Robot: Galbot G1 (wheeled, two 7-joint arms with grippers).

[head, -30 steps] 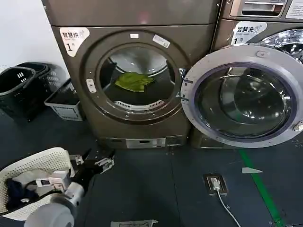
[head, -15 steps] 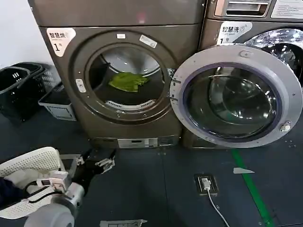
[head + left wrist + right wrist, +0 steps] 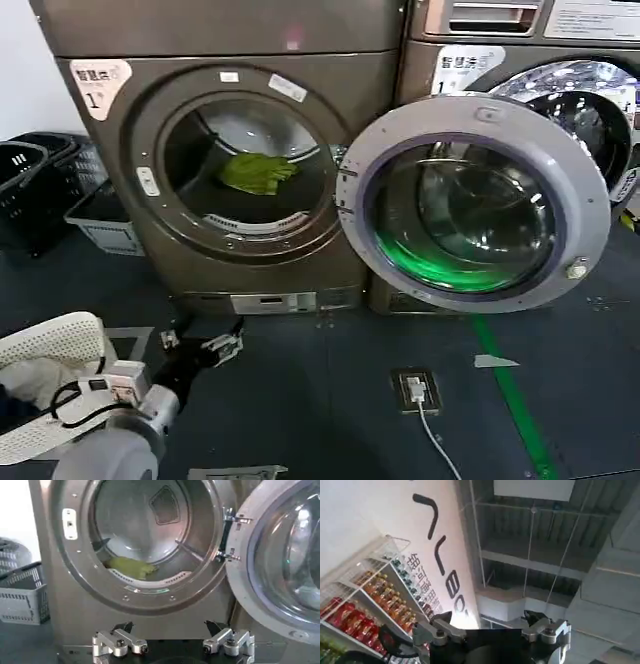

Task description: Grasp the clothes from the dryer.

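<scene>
We see yellow-green clothes (image 3: 256,171) inside the bronze-grey dryer (image 3: 240,150), whose white sticker (image 3: 98,80) carries dark characters. Right of the dryer, its silver-rimmed door (image 3: 473,203) reflects green, above a green floor stripe (image 3: 512,395). Left of the dryer sit a grey basket (image 3: 100,215) and a black basket (image 3: 35,190).

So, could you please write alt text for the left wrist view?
The left gripper, fingers open and empty, sits low in front of the dryer, whose door is swung open. The yellow-green clothes lie inside the drum, near the porthole's lower rim.
</scene>
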